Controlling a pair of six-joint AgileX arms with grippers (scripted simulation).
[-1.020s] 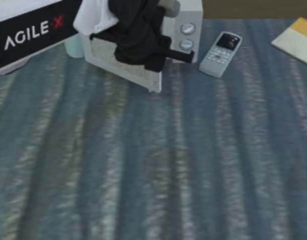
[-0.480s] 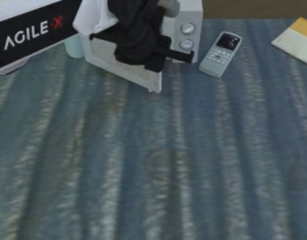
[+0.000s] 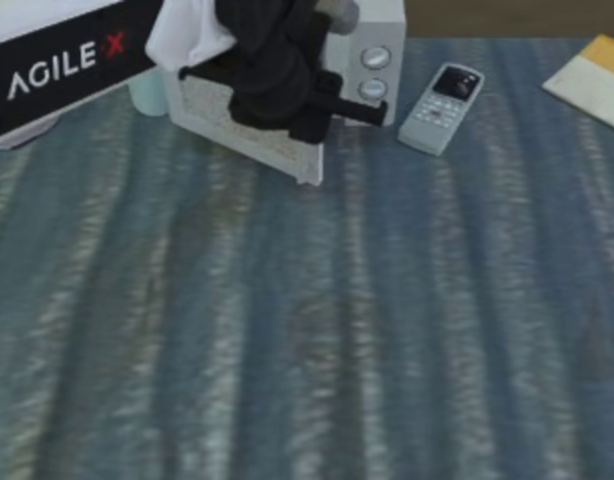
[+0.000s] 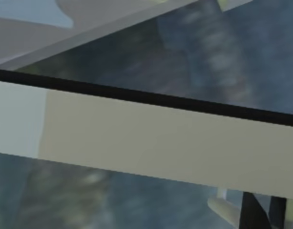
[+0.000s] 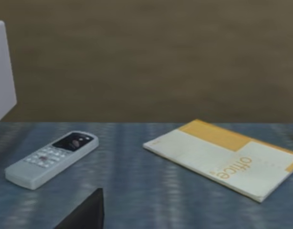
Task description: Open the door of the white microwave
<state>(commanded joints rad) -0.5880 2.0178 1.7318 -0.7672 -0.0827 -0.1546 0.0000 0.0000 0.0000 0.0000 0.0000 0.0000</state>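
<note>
The white microwave (image 3: pixel 384 28) stands at the table's far edge, left of centre, with two silver knobs (image 3: pixel 375 58) stacked on its front. Its door (image 3: pixel 259 143), a white panel with a speckled mesh window, stands swung out at an angle, its free edge toward the table's middle. My left gripper (image 3: pixel 313 116) hangs over that free edge, shut on the door. In the left wrist view the door's pale rim (image 4: pixel 161 138) crosses the whole picture very close. My right gripper (image 5: pixel 89 212) is parked off the top view; its view catches a corner of the microwave (image 5: pixel 1 71).
A grey remote control (image 3: pixel 442 107) lies just right of the microwave, also seen from the right wrist as the remote (image 5: pixel 51 160). A white-and-yellow booklet (image 3: pixel 595 80) lies at the far right. A pale green cylinder (image 3: pixel 147 95) stands left of the microwave.
The left arm's wrist has shifted slightly over the microwave. The door keeps the same open angle.
</note>
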